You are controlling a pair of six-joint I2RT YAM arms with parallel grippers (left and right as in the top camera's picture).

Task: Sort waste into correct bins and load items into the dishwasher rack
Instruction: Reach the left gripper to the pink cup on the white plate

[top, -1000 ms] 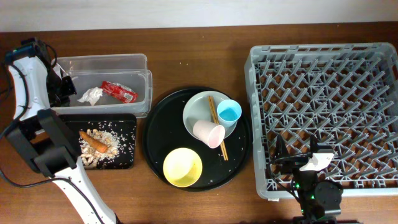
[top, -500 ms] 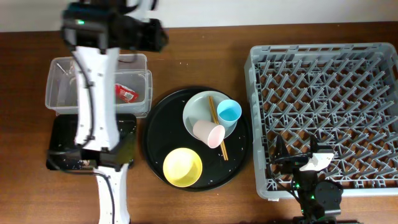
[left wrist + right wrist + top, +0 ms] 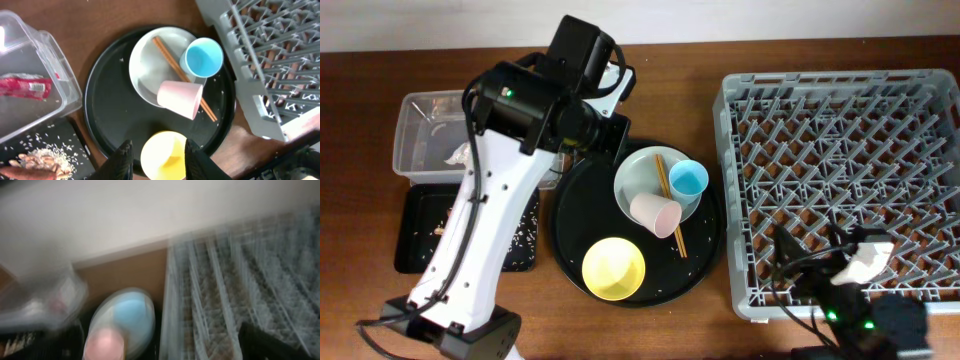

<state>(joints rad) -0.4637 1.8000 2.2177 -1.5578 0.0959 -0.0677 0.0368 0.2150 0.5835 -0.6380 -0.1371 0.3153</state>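
A pale grey plate (image 3: 642, 172) on a round black tray (image 3: 575, 215) carries wooden chopsticks (image 3: 671, 208), an upright light blue cup (image 3: 688, 180) and a pink cup (image 3: 656, 214) on its side. A yellow bowl (image 3: 614, 268) sits in front of them. My left gripper (image 3: 159, 161) is open and empty, high above the black tray; in the overhead view it (image 3: 610, 125) hangs over the tray's back left edge. My right gripper (image 3: 812, 262) is open over the front edge of the grey dishwasher rack (image 3: 850, 140). The right wrist view is blurred.
The clear tub (image 3: 420, 125) at the back left holds a white tissue (image 3: 460, 153) and a red wrapper (image 3: 25, 86). The black rectangular tray (image 3: 415, 240) in front of it holds rice and beige scraps (image 3: 37, 161). My left arm covers part of both.
My left arm has swung from the far left, over the clear tub, to above the round black tray. My right gripper has risen a little.
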